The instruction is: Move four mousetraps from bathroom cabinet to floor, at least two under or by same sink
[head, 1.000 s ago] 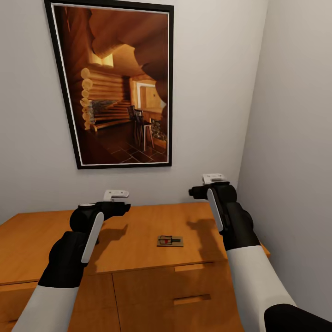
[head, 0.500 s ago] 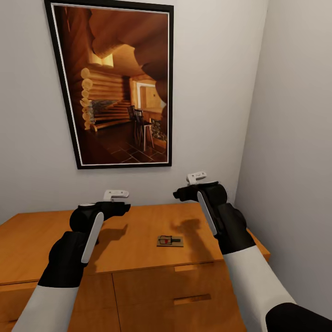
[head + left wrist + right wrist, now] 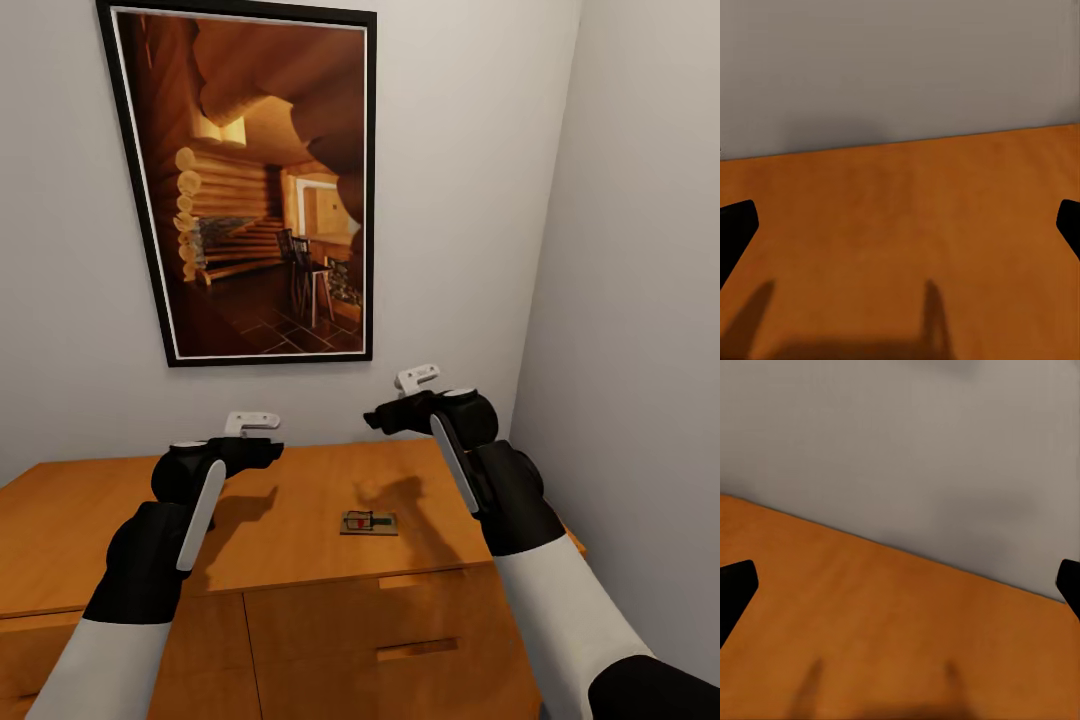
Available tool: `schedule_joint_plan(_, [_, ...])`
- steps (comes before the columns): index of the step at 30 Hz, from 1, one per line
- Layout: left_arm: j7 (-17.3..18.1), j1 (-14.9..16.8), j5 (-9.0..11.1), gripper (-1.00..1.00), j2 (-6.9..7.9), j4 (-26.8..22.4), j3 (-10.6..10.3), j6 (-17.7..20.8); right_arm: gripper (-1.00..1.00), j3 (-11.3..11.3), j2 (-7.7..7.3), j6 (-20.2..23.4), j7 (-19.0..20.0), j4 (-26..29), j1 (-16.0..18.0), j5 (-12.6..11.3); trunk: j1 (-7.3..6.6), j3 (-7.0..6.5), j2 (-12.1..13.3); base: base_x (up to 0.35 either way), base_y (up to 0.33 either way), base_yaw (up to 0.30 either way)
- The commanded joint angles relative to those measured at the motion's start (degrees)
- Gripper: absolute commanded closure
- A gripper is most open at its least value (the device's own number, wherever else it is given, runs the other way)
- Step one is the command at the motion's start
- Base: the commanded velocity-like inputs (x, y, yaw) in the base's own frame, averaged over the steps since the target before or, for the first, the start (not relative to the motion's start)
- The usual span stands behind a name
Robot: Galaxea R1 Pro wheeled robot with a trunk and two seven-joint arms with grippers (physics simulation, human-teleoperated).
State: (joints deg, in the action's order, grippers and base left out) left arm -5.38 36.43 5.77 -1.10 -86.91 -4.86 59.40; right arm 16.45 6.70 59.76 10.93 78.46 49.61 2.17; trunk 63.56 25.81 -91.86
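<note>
From the head camera, the orange-brown cabinet point(image 3: 300, 500) fills the lower half of the picture, its flat top running back to a pale wall on which hangs a black-framed picture point(image 3: 262, 180) of a log-cabin room. One mousetrap point(image 3: 369, 522) lies flat on the cabinet top, near the front edge and at about six o'clock from the picture's centre, its red mark and dark wire showing on the tan board; it lies between the two arms, nearer the right one. The left gripper point(image 3: 252, 424) is held above the cabinet top at roughly eight o'clock, well apart from the trap, and its shadow falls on the wood just beside it. The right gripper point(image 3: 416, 378) hangs higher, at about four o'clock, up and slightly right of the trap without touching it, with its shadow spread over the wood next to the trap. Below the top, drawer fronts with slab pulls point(image 3: 415, 650) show. Through the left wrist camera, bare orange cabinet wood meets the grey wall, and the two dark fingertips point(image 3: 736, 225) sit far apart at opposite edges (jaws spread wide, nothing between them). Through the right wrist camera the same wood and wall appear, with the fingertips point(image 3: 736, 581) again at opposite edges, spread wide and holding nothing.
</note>
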Motion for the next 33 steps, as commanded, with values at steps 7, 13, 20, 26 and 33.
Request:
schedule_joint_plan(7, [-0.6,0.0,0.4,-1.0,-0.07,-0.1,-0.1,0.3,-1.0,0.1,-0.08,0.2,0.7,0.2,0.1,0.2,0.0,0.07,0.0,-0.12,0.0,0.0])
schedule_joint_plan(13, [-0.7,0.0,0.2,-1.0,-0.06,-0.2,-0.2,0.4,-1.0,0.1,-0.11,0.2,0.8,0.0,0.1,0.2,0.0,0.07,0.0,-0.194,0.0,0.0])
schedule_joint_plan(20, [-0.7,0.0,0.2,-1.0,-0.05,-0.2,-0.2,0.4,-1.0,0.1,-0.11,0.2,0.9,-0.3,0.1,0.1,0.0,0.07,0.0,-0.046,0.0,0.0])
schedule_joint_plan(26, [-0.7,0.0,0.2,-1.0,-0.05,-0.2,-0.2,0.4,-1.0,0.1,-0.17,0.2,1.1,-0.4,0.1,0.0,0.0,0.07,0.0,-0.012,0.0,0.0])
schedule_joint_plan(33, [-0.7,0.0,0.2,-1.0,-0.05,-0.2,-0.2,0.4,-1.0,0.2,-0.81,0.2,1.2,-0.9,0.1,-0.7,0.0,0.07,0.0,-0.004,0.0,0.0])
